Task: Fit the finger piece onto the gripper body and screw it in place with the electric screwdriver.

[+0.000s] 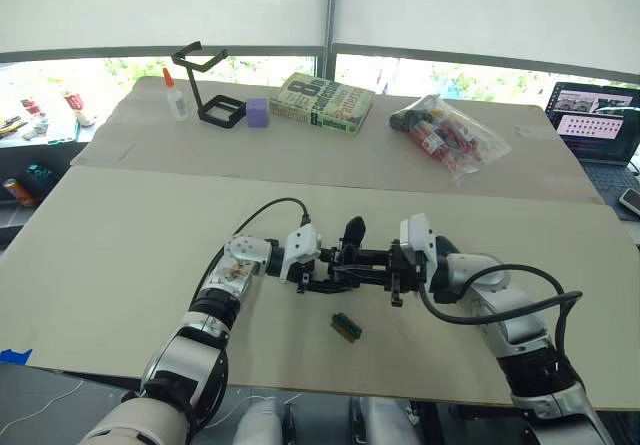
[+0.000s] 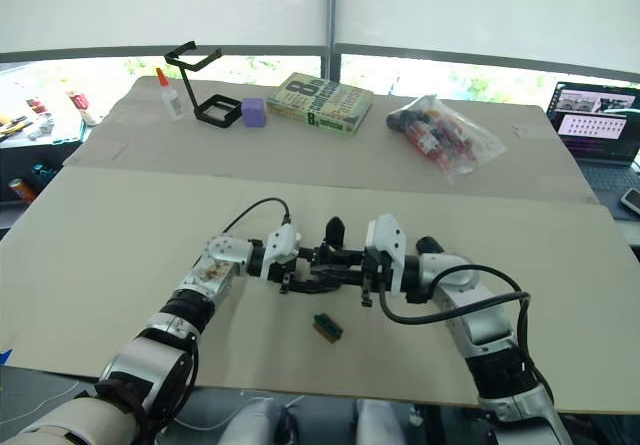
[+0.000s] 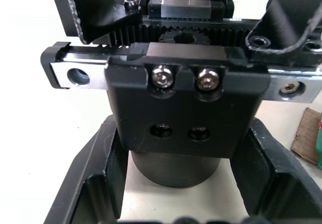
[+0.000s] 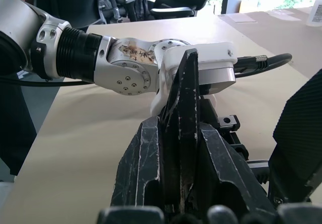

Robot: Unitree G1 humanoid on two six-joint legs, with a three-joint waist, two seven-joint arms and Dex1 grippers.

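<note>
Both claws flank the gripper body [image 1: 350, 262]; green-and-brown block [image 1: 346, 327] lies near.

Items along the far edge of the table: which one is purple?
The small purple cube, standing between the black wire-frame stand and the green book; the glue bottle is clear with a red cap.

arms: silver segments, black ribbed joints | wrists: white housings | cables: black loops | claw fingers: black
</note>
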